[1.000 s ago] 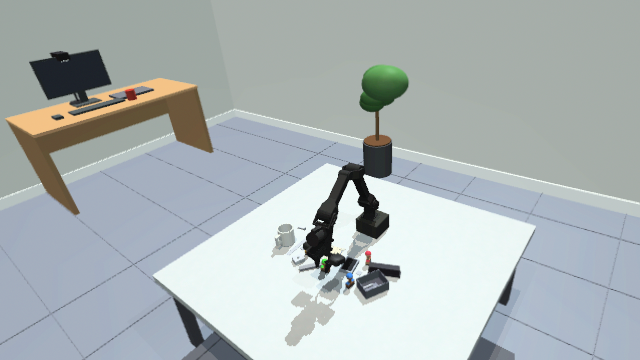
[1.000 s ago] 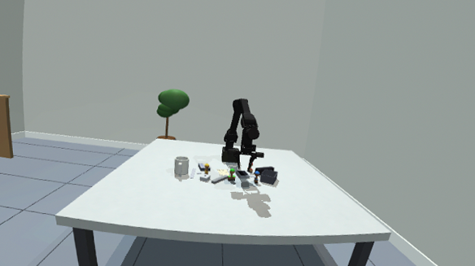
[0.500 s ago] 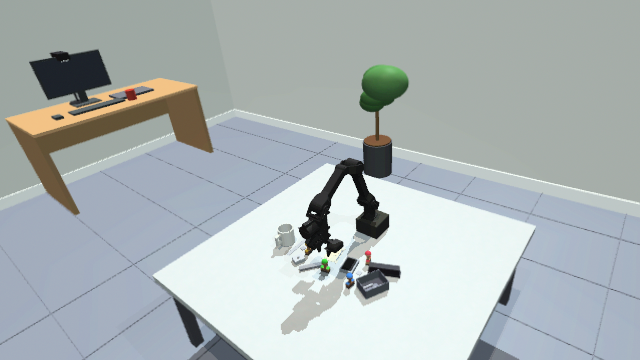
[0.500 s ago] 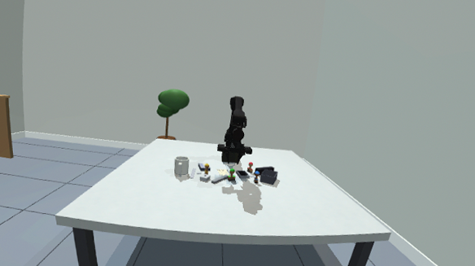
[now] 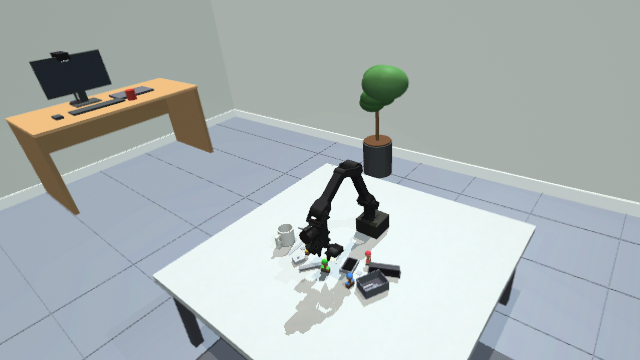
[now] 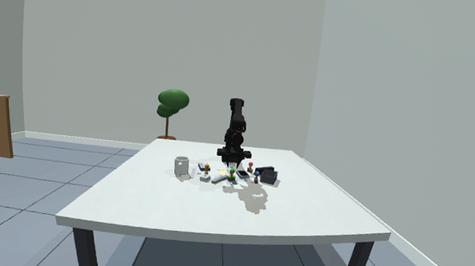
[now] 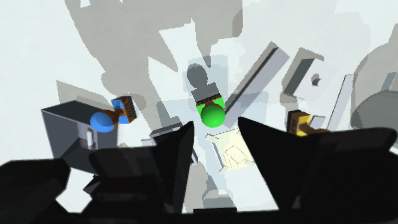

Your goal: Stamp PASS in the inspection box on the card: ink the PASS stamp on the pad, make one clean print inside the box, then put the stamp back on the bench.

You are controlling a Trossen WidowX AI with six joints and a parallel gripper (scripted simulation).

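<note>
My gripper is partly open and empty, pointing down above the bench. A green-topped stamp stands upright, showing between the fingertips in the wrist view but lower down. The cream card lies beside it, partly behind a finger; its print cannot be read. A dark ink pad lies flat nearby. Blue, red and yellow stamps stand around. No stamp's wording is legible.
A dark open box and a black bar are beyond the blue and red stamps. A grey bar lies beside the green stamp. A grey block and a mug are on the other side.
</note>
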